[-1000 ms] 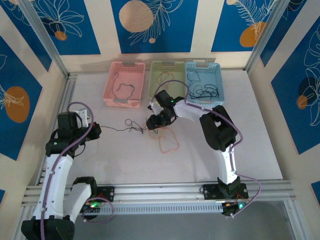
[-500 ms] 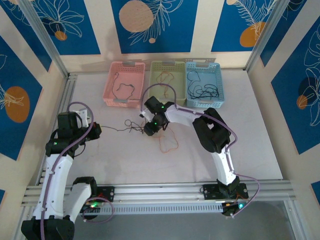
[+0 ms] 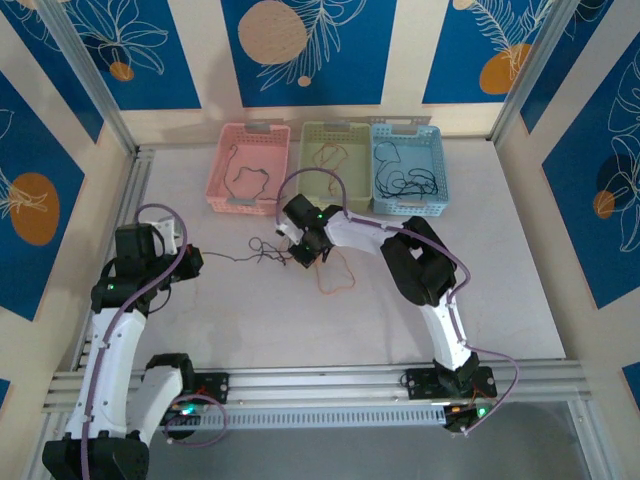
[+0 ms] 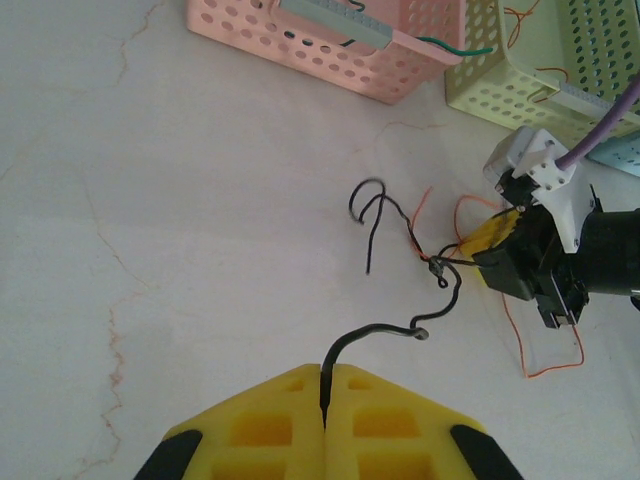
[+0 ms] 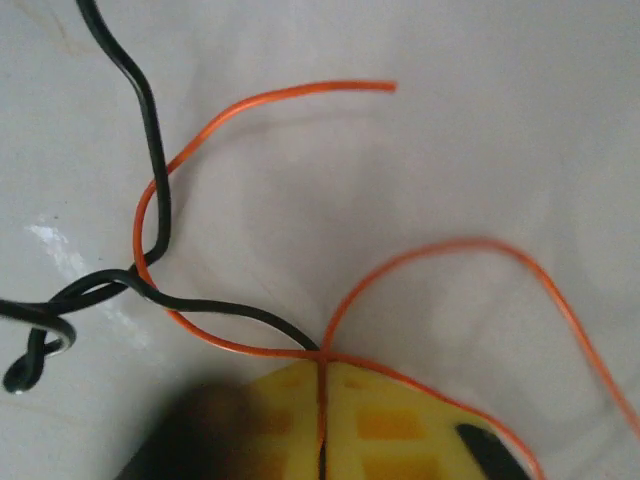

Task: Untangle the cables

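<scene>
Bench (image 3: 200,310): pale, marbled, fenced by an aluminium frame.

Left arm (image 3: 115,330): reaches up the left side, wrist turned toward centre. Right arm (image 3: 420,265): elbow folded, forearm pointing left across mid-bench.

Three perforated baskets in a row, side by side, at the far edge:
- pink basket (image 3: 247,168), left, holds a dark cable (image 3: 245,175)
- green basket (image 3: 333,160), middle, holds an orange strand (image 3: 325,152)
- blue basket (image 3: 410,165), right, holds several black strands (image 3: 405,180)

Left end effector (image 4: 323,385): yellow fingers pressed fully together, one end of the black cable (image 4: 385,330) pinched in the seam. Seen from above it sits left of centre (image 3: 193,260).

Right end effector (image 5: 322,375): fingers closed tight, with the orange cable (image 5: 250,105) running into the seam. It is low over the bench just in front of the green basket (image 3: 305,252). The black cable's other end (image 5: 155,180) meets the same fingertips; cannot tell whether it is pinched too.

Black cable (image 3: 235,260) on the bench: strung in kinks between the two end effectors, with a loose curl lying on its far side.

Orange cable (image 3: 322,290): open loop lying flat on the bench, on the near side of the right end effector.

Crossing point (image 5: 140,270): orange passes around black just beside the right fingertips; a small black hook sits next to it.
</scene>
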`<state>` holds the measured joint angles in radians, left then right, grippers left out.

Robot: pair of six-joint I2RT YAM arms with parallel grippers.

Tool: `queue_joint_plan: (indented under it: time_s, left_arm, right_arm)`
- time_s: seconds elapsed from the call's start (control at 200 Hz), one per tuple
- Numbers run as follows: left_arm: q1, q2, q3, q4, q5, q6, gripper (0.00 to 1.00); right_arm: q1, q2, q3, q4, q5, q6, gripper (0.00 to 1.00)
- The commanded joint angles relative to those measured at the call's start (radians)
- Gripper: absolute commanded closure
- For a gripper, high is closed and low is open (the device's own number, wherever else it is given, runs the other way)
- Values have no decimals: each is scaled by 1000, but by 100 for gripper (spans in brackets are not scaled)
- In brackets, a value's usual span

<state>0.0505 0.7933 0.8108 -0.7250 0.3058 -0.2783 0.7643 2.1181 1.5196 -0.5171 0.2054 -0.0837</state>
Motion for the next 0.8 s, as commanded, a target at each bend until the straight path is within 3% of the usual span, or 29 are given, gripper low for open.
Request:
queue_joint_plan:
  time_s: [0.0,0.195,0.505,0.655,0.79]
  left_arm:
    - [12,-9,18,2,16,12,100]
    - [12,-11,19,2,13,12,100]
    - [12,-11,19,1,10,12,100]
    - [12,-11,19,2,9,12,100]
    - [12,-10,21,1,9,12,100]
  right_arm:
    - [-33,-58,-47,26,-84,41,100]
    - [-136,-142,-127,90,-239,151,100]
    - [-444,-246,-315,283,-654,450,100]
    - [-545,-264,-396,381,-747,556,100]
    - [-577,-269,-408,367,-731,571,100]
